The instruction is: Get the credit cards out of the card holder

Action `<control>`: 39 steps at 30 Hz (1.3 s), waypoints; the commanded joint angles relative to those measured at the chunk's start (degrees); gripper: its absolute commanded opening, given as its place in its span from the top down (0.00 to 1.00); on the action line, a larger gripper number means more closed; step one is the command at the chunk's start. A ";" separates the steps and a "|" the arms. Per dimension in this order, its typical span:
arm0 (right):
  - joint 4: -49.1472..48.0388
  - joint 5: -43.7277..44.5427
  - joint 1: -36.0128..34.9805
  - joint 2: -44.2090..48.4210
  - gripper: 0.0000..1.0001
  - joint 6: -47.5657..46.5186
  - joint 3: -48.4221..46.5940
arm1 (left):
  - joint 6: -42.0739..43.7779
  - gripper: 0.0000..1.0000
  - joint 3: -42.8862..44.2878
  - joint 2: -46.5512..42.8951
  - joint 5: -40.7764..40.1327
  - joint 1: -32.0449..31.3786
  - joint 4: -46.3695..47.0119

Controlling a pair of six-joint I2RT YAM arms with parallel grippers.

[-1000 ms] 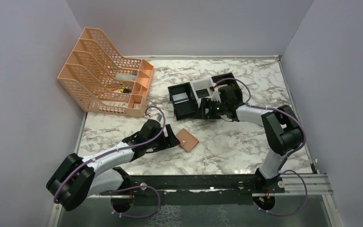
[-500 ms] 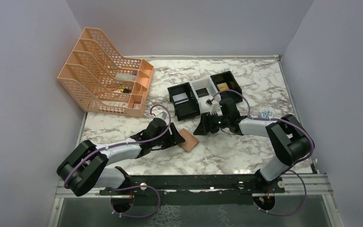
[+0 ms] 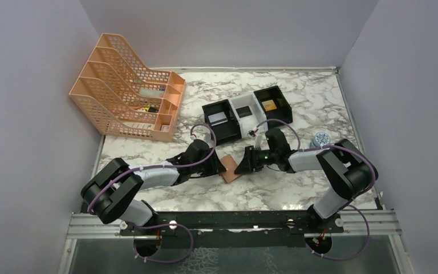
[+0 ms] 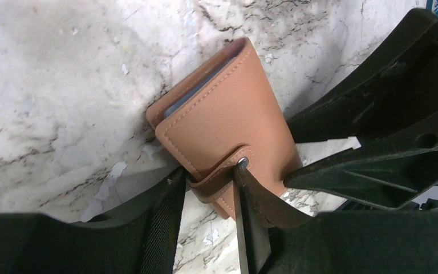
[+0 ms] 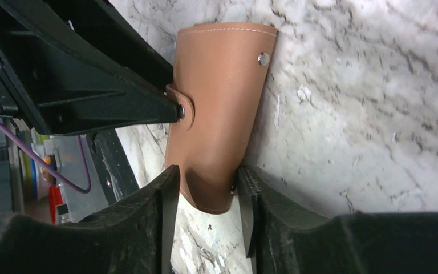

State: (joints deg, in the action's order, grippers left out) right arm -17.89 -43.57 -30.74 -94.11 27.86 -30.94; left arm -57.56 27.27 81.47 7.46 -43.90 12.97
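Tan card holder [image 3: 228, 169] snapped closed on the marble bench [image 3: 274, 188], centre near, between both arms, left end effector [image 4: 208, 185] narrow, pinching its side tab [image 4: 222, 171] from the left, right end effector [image 5: 208, 180] narrow, clasping the opposite edge, box trays [image 3: 245, 114] farther back

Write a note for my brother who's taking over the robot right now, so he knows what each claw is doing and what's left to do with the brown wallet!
Left gripper: fingers sit either side of the small side tab on the tan-brown leather card holder. I can't tell if it is clamped.
Right gripper: fingers straddle one end of the holder. Grip unclear too.
Holder: folded shut on the white marble table, between both grippers.
Credit cards: none showing. Only a pale blue-grey edge peeks between the covers.
Done: both grippers are at the holder.
Left: open it and pull the cards out.
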 commanded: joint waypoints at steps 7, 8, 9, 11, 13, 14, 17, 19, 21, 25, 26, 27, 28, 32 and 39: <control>-7.47 4.72 -0.85 1.94 0.78 12.56 8.92 | 5.82 0.49 4.34 2.37 -2.20 -1.88 -3.67; -7.55 5.25 -0.89 2.42 0.79 13.09 9.43 | 6.46 0.48 4.73 2.16 -2.64 -1.96 -4.50; -7.61 5.69 -0.89 2.97 0.79 13.55 9.92 | 7.08 0.46 5.29 1.82 -3.14 -1.98 -5.65; -7.69 6.78 -0.90 4.35 0.83 14.25 10.97 | 8.13 0.41 6.35 0.80 -4.61 -2.23 -8.35; -7.14 8.07 -0.90 5.74 0.83 14.62 11.76 | 9.12 0.39 6.84 -0.54 -6.22 -2.60 -10.24; -6.77 8.55 -0.90 6.54 0.83 14.63 12.02 | 9.44 0.37 7.03 -1.19 -7.06 -2.84 -11.12; -4.87 10.35 -0.89 8.37 0.83 14.31 12.49 | 10.86 0.35 8.12 -2.66 -8.97 -3.68 -13.36; -3.65 11.24 -0.90 9.46 0.83 13.88 12.65 | 11.68 0.34 9.47 -2.75 -10.40 -4.86 -15.70; -2.45 11.92 -0.90 10.56 0.83 13.38 12.66 | 12.00 0.34 11.39 -1.88 -11.75 -6.29 -17.57; -1.42 12.89 -0.90 12.00 0.83 13.19 13.04 | 11.27 0.33 14.81 0.71 -15.27 -9.87 -21.29; -1.49 13.05 -0.90 12.22 0.83 13.44 13.27 | 11.17 0.32 15.50 1.35 -16.17 -10.53 -22.11; -1.79 13.06 -0.90 12.38 0.83 13.74 13.58 | 11.08 0.32 16.08 1.95 -17.02 -11.01 -22.94; -2.17 13.02 -0.85 12.50 0.83 14.06 13.88 | 11.07 0.32 16.62 2.49 -17.57 -11.43 -23.58; -2.32 13.16 -0.85 13.10 0.83 14.35 14.41 | 12.22 0.36 18.64 4.25 -19.33 -12.83 -25.41; -1.04 13.87 -0.90 13.79 0.83 13.90 14.15 | 16.12 0.36 22.95 7.47 -20.20 -15.16 -26.06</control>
State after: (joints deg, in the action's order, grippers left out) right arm -20.43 -32.23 -31.44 -81.23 42.22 -17.23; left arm -45.12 46.35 87.31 -9.96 -57.65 -12.01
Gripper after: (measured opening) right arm 0.181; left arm 0.631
